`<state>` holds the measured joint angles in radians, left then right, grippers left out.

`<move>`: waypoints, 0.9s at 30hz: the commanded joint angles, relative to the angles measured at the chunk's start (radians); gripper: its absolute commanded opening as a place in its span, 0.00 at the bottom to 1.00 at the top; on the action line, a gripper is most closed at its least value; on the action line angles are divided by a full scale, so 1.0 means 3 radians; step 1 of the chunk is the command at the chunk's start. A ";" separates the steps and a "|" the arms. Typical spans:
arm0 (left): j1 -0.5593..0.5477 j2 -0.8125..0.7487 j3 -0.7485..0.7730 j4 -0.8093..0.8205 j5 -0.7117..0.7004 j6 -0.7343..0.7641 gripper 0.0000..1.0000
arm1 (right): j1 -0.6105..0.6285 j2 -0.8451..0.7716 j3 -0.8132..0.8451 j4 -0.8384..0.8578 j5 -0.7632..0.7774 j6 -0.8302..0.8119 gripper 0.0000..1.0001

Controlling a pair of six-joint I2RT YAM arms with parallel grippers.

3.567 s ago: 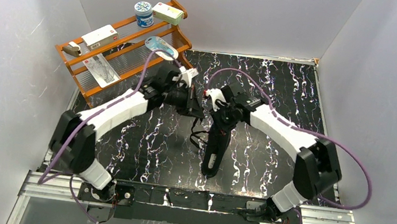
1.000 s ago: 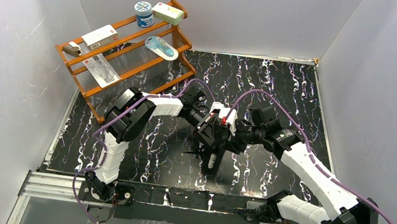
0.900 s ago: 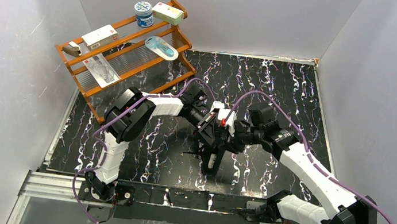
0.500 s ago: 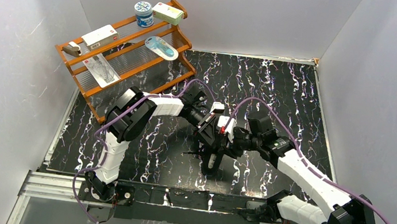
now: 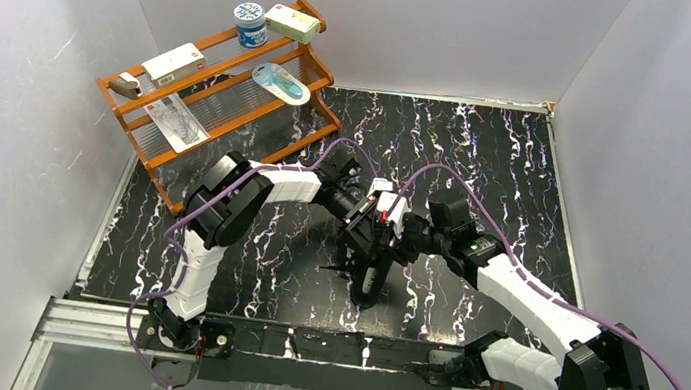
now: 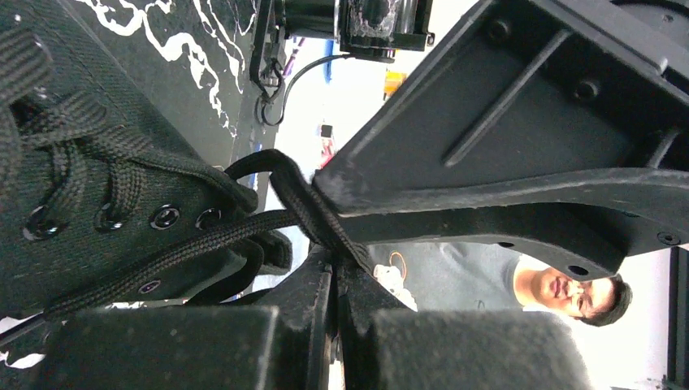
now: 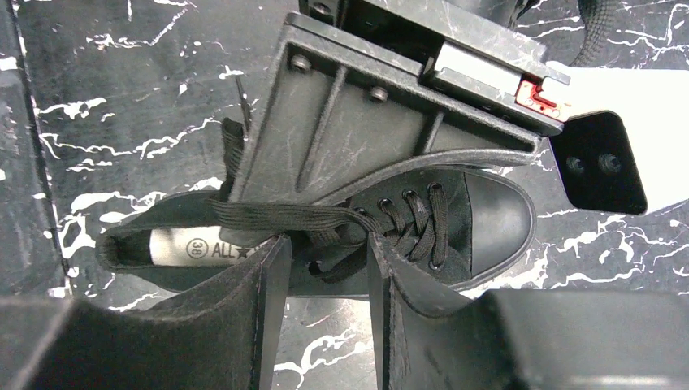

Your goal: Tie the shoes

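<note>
Black canvas low-top sneaker (image 7: 451,203), one only, sits on its sole on the black, white-veined tabletop (image 5: 498,155). It is to the right of the wooden rack (image 5: 223,46), nearer the arm bases than the rack, and well apart from it. Upper is woven canvas with a smooth rounded toe cap (image 7: 497,215), metal eyelets (image 6: 165,216) and a dark sole. White insole label (image 7: 195,246) reads "38" and "ALL"; the rest of the print is hidden behind a finger. Lace (image 7: 276,215) is thin, flat and black, crossed through the eyelets, with one strand drawn out taut across the shoe's opening. Both grippers meet over the sneaker, on that same near-right side of the rack. Left gripper (image 6: 331,260): fingers pressed together with only a thin seam between them, and the lace pinched at the tips where two strands cross. Right gripper (image 7: 325,244): fingers (image 7: 264,309) parted a moderate way, straddling the laced part of the upper, with loose lace loops in the gap. The lace lies against its fingertips, and whether the tips rest on the canvas cannot be told. The left gripper's body lies just beside the right gripper; contact between the two cannot be told.
</note>
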<state>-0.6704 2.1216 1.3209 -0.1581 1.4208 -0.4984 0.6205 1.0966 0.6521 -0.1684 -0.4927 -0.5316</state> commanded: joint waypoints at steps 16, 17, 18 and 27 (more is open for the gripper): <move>-0.0047 -0.0044 0.0051 -0.0033 0.0264 0.0017 0.00 | -0.0049 -0.0402 -0.0206 -0.0102 -0.0162 -0.0302 0.54; -0.0048 -0.0046 0.0048 -0.0037 0.0273 0.0026 0.00 | -0.0049 -0.0432 -0.0242 -0.0118 -0.0251 -0.0330 0.53; -0.0048 -0.0046 0.0046 -0.0038 0.0274 0.0034 0.00 | -0.0049 -0.0438 -0.0257 -0.0126 -0.0298 -0.0334 0.53; -0.0048 -0.0069 0.0028 -0.0061 0.0301 0.0055 0.00 | -0.0048 -0.0232 -0.0311 0.0064 -0.0300 -0.0282 0.46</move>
<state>-0.6827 2.1216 1.3216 -0.1577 1.4532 -0.4934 0.6090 1.0119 0.5735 -0.2035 -0.5907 -0.6155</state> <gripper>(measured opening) 0.008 0.472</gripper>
